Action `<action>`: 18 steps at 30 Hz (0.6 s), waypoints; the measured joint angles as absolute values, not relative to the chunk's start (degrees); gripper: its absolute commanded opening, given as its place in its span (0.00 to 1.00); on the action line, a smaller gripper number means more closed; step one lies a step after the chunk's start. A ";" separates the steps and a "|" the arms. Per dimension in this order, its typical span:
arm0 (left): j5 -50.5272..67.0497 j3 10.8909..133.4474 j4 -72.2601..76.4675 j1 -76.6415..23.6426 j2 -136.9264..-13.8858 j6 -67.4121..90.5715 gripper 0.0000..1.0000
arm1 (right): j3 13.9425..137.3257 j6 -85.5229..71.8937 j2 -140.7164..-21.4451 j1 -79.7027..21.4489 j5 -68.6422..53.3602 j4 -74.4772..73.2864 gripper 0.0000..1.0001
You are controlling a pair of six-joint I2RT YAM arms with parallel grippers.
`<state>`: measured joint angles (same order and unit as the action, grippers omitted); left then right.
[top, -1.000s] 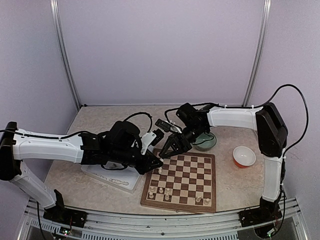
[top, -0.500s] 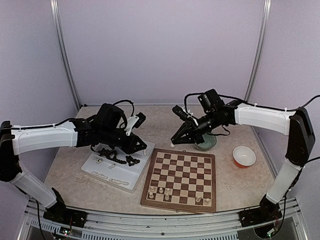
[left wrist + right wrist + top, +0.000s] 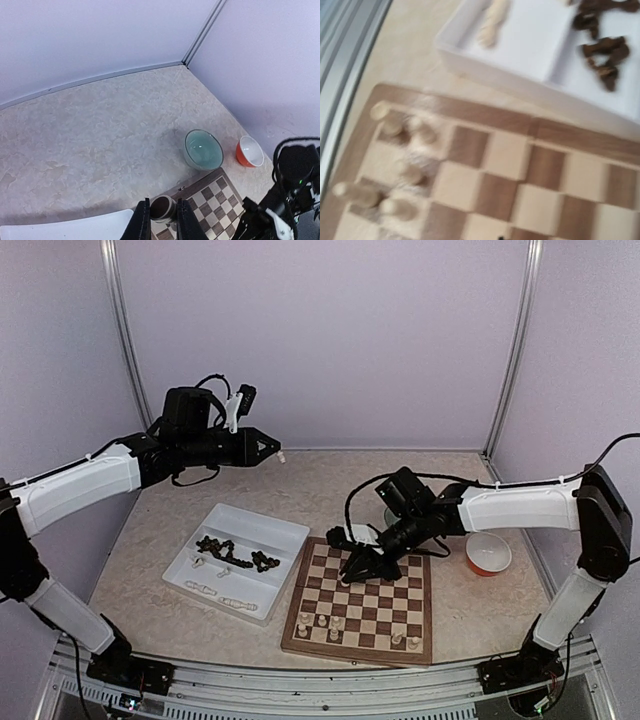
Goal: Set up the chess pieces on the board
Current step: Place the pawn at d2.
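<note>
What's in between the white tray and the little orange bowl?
The chessboard, with a few white pieces on its near rows. The top view shows it.

Right wrist view blurred throughout: cream chess pieces (image 3: pixel 402 172) on the board (image 3: pixel 485 155) smear to blobs, kinds unreadable; white tray (image 3: pixel 530 55) cut by top edge. Top view: right gripper (image 3: pixel 365 570) a dark mass, jaws unreadable. Left wrist view: left gripper (image 3: pixel 162 202) fingers run off bottom edge.

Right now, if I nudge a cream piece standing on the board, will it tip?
Probably tip: the cream pieces look taller than their bases are wide. Fallen, one would likely roll on the flat board; each looks small, so light.
</note>
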<state>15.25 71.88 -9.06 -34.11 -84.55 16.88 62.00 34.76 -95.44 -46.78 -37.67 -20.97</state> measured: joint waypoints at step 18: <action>21.17 70.85 -2.63 -29.41 -89.52 23.94 0.12 | 54.92 39.90 -95.11 -52.10 -35.51 -19.81 0.01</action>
<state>21.17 70.85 -2.63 -29.41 -89.52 23.94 54.92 39.90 -95.11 -52.10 -35.51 -19.81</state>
